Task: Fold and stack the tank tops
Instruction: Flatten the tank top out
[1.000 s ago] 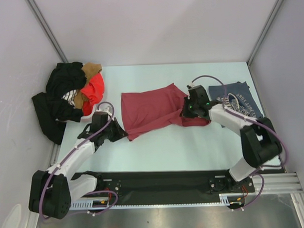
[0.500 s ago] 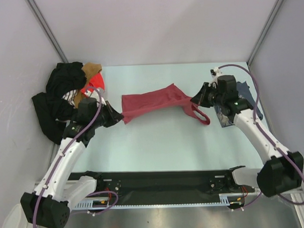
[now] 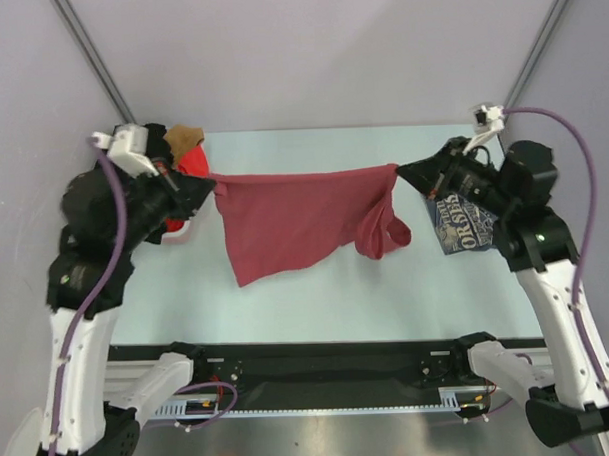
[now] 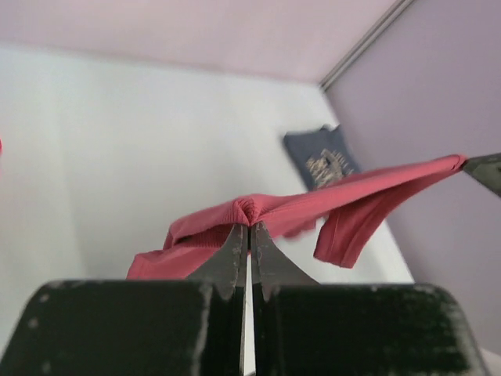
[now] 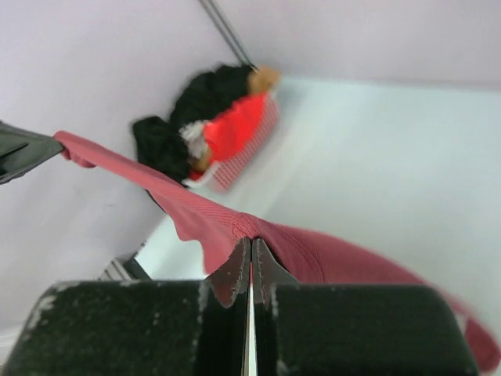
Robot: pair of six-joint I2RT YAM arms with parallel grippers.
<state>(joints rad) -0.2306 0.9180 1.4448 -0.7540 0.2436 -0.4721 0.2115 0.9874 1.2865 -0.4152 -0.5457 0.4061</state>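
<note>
Maroon tank top (image 3: 284,224): raised above the bench (image 3: 317,308) and pulled taut along its upper edge between the two arms. The body hangs below as a slack sheet, and a strap loop droops near the right end. Whether the lowest corner brushes the bench cannot be told from above.
Blue-grey tank top (image 3: 463,225): lies on the right end of the bench, lettering upward, partly behind the right arm.
Handling: judged light, thin and soft. It has no stiffness, sags wherever unsupported, and bunches readily. It is not fragile and is unlikely to slip from a firm pinch.
Where to hold: at both ends of one edge, so the cloth hangs square. A hem or seam should give the surest bite.
Left gripper (image 4: 249,227): jaws fully closed, pinching a small fold of maroon cloth at the left corner.
Right gripper (image 5: 250,243): jaws fully closed, pinching a bunched fold at the opposite corner.
Other items: a pile of black and orange-red clothes (image 5: 211,125) in the far left corner.
</note>
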